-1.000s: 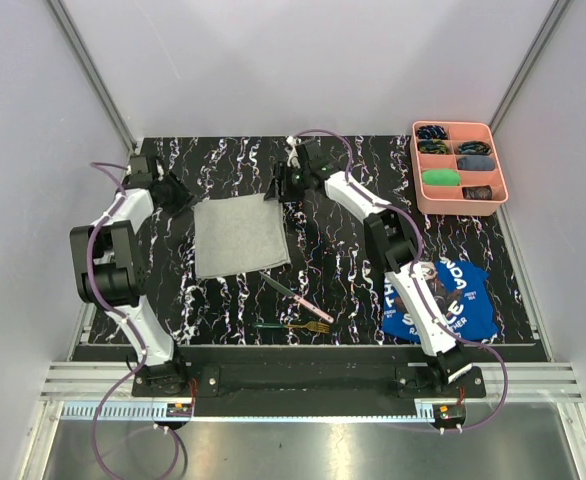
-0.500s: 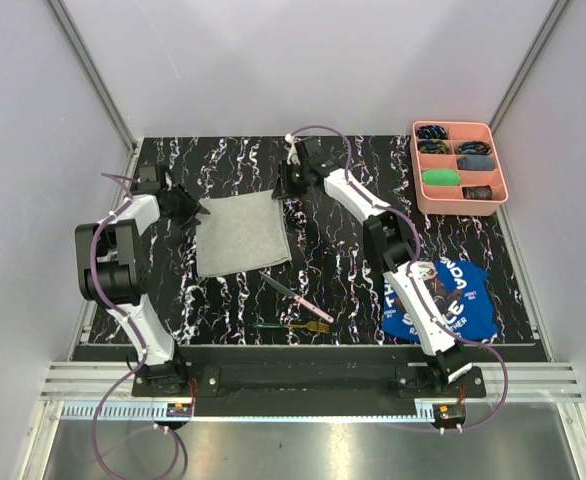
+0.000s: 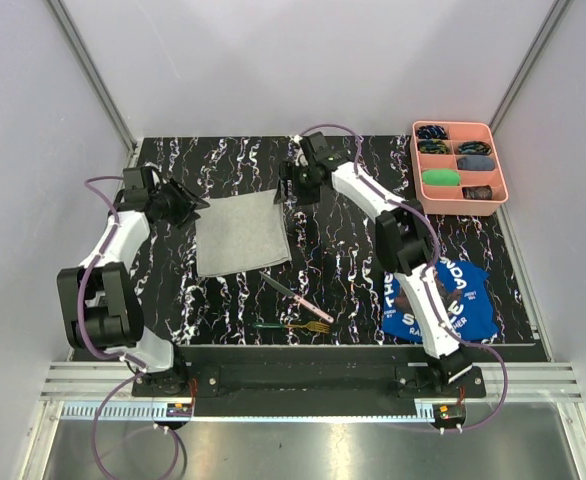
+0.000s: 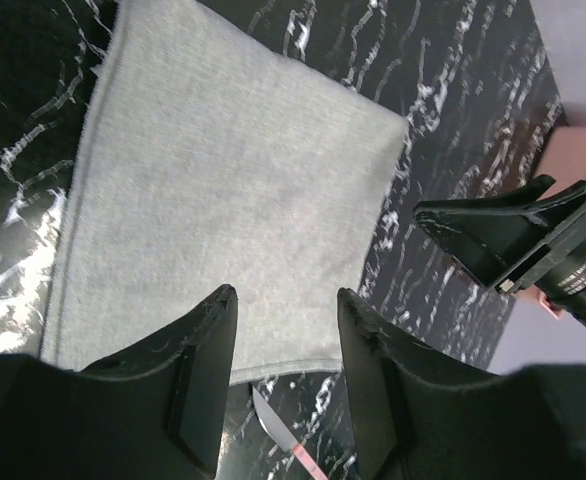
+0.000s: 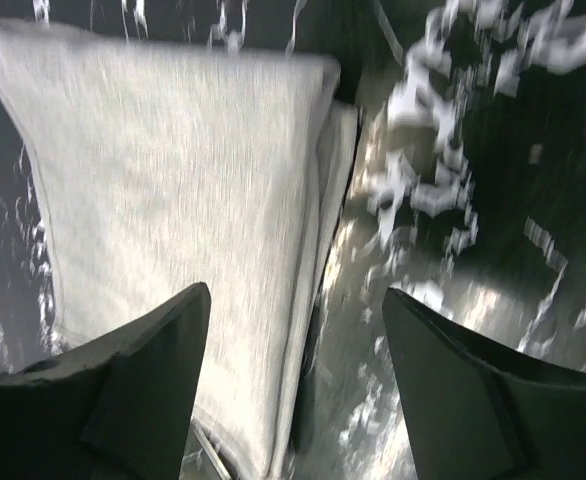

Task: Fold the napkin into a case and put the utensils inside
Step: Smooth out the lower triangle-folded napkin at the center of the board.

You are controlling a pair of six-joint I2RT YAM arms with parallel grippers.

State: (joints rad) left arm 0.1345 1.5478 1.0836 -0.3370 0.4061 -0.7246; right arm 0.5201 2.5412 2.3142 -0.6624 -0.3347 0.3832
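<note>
The left arm [image 3: 116,232] and right arm [image 3: 361,190] share white tube links between bulky black joints. A purple cable [image 3: 95,190] loops along each, down to black bases [image 3: 156,374]. Fingers [image 4: 198,385] are matte black wedges; the right gripper [image 3: 285,190] has a black body bearing small white lettering [image 4: 573,272].

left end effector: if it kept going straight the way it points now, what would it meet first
Most likely the grey napkin: the left end effector is open and aimed onto its flat surface, though depth is unclear.
</note>
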